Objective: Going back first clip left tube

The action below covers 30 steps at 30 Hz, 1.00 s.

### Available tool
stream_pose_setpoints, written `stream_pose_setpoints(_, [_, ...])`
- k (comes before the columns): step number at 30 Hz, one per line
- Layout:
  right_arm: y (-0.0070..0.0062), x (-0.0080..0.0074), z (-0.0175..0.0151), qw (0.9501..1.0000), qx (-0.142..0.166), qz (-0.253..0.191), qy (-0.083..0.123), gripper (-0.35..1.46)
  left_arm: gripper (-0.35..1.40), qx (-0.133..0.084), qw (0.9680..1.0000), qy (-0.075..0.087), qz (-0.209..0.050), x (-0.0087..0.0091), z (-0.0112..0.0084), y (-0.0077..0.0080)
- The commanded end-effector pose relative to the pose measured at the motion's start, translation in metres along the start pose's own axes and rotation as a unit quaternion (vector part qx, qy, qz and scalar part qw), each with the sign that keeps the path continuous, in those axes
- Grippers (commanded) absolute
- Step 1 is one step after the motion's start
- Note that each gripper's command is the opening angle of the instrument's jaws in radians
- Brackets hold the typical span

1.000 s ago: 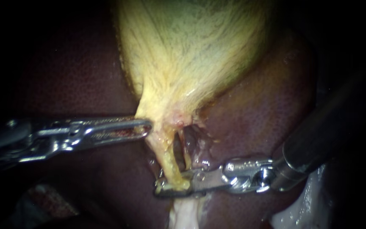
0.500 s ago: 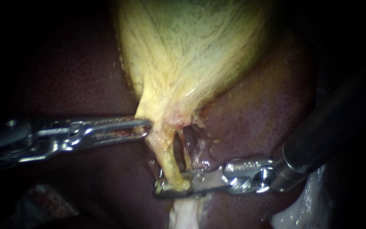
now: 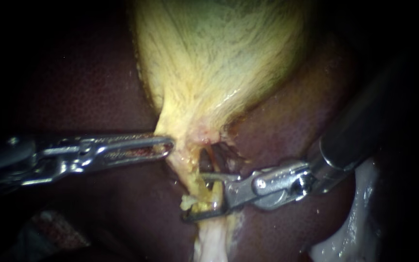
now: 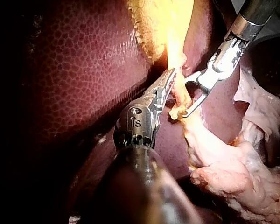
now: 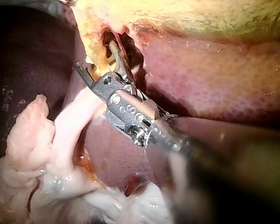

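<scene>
The yellow gallbladder (image 3: 219,58) narrows to a neck over the dark liver (image 3: 287,131). My left instrument (image 3: 169,144) comes in level from the left, its jaws shut on the edge of that neck; the left wrist view shows these jaws (image 4: 170,77) closed on the yellow tissue. Below the neck hangs the left tube (image 3: 192,179), a yellow strand. My right instrument (image 3: 202,196) has its jaws open on either side of the tube's lower end, one above, one hooked below. In the right wrist view its jaws (image 5: 95,56) are spread around the same strand. I see a pale yellowish clip across the tube's lower end, between these jaws.
A dark slit (image 3: 203,162) separates the left tube from a second strand to its right. Pale fatty tissue (image 3: 212,240) hangs below the tubes and lies heaped beside the right instrument (image 5: 60,140). More pale tissue (image 3: 355,218) sits under the right shaft.
The right instrument's jaws, which lay together across the left tube's lower end, have opened, and its shaft has lifted slightly. The left instrument has held still.
</scene>
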State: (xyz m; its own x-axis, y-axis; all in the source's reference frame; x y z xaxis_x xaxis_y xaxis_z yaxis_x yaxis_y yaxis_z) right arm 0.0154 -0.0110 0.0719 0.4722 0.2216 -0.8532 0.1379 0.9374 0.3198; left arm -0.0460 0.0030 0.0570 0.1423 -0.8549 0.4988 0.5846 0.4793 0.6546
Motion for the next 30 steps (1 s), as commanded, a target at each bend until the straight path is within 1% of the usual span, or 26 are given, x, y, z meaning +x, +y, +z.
stream_pose_setpoints(1, [0.0,0.0,-0.0003,1.0,0.001,-0.005,-0.001,0.6,-0.15,0.0,1.0,0.0,0.0,0.0,-0.0001,0.0])
stream_pose_setpoints(6, [0.0001,0.0,-0.0018,0.9996,0.004,-0.028,0.0,0.6,-0.15,0.0,1.0,0.0,0.0,0.0,-0.0001,0.0])
stream_pose_setpoints(10, [0.0,0.0003,-0.0034,0.999,0.006,-0.044,0.0,0.6,-0.15,0.001,1.0,0.0,0.0,0.0,-0.0001,0.0001])
stream_pose_setpoints(14, [-0.0004,0.001,-0.0054,0.998,0.006,-0.063,0.001,0.6,-0.15,0.001,1.0,0.0,0.0,0.0,0.0,0.0003])
stream_pose_setpoints(19, [-0.0007,0.0021,-0.0084,0.9961,-0.004,-0.088,-0.002,0.6,-0.15,0.001,1.0,0.0,0.001,0.0001,0.0002,0.0007])
stream_pose_setpoints(25, [-0.0001,0.0036,-0.0127,0.9937,-0.018,-0.111,-0.008,0.6,-0.15,0.001,1.0,0.0,0.001,0.0001,0.0003,0.0009])
stream_pose_setpoints(30, [0.0004,0.0046,-0.0152,0.9927,-0.028,-0.117,-0.014,0.6,-0.15,0.001,1.0,0.0,0.001,0.0002,0.0005,0.0012])
